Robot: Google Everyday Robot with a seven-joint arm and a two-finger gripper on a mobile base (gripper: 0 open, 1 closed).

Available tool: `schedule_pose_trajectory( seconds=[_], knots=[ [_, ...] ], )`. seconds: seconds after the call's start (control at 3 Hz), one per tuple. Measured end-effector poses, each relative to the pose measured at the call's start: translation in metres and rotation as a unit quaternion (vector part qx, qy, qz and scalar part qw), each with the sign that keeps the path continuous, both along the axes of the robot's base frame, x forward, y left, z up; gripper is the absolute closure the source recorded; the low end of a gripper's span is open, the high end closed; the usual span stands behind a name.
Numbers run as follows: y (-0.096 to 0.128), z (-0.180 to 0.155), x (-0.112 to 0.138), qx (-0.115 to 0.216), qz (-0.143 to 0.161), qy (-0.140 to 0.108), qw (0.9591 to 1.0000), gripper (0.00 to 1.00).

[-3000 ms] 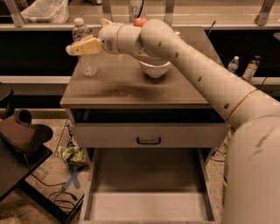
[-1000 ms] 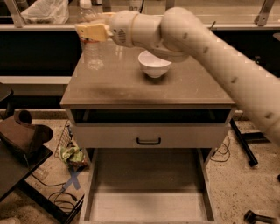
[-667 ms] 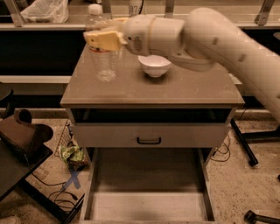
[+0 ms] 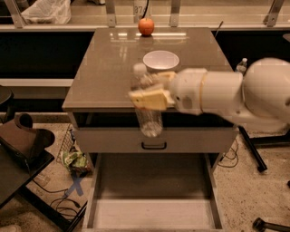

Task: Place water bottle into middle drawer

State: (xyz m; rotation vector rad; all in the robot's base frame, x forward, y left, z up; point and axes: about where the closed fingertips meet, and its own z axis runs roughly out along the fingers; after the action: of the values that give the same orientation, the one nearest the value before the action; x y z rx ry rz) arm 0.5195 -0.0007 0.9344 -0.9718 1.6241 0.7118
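- Where the frame's lower left corner lies, a dark chair [image 4: 22,136] stands on the speckled floor, and a crumpled green packet [image 4: 74,159] lies just beside the cabinet's left foot.
- At the upper left, a white plastic bag [image 4: 47,11] sits on the ledge behind the desk [image 4: 104,77].
- Left of centre, the water bottle [image 4: 147,113] hangs in the air at the desk's front edge. Its white cap is up and overlaps the desk top, while its base overlaps the closed drawer front [image 4: 195,140] with the black handle. It looks roughly upright, though blur makes the tilt hard to judge.
- At centre, the gripper [image 4: 156,88] reaches in from the right, its beige fingers [image 4: 147,99] pinching the bottle around its middle.
- Behind it, a white bowl [image 4: 161,60] rests on the desk, with a red apple [image 4: 146,26] at the far edge.
- At bottom centre, the middle drawer [image 4: 154,213] is pulled out below the bottle, its pale floor bare.
- At the right, the thick white arm [image 4: 235,97] fills the frame, and a small clear bottle [image 4: 243,65] peeks above it.
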Motion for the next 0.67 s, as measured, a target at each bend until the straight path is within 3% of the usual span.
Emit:
schedule_pose_trajectory(
  seconds=[0.33, 0.67],
  knots=[
    [-0.035, -0.08, -0.018, -0.02, -0.031, 0.014, 0.9992, 1.0],
    [-0.052, -0.139, -0.028, -0.018, -0.037, 0.016, 0.999, 1.0]
  ],
)
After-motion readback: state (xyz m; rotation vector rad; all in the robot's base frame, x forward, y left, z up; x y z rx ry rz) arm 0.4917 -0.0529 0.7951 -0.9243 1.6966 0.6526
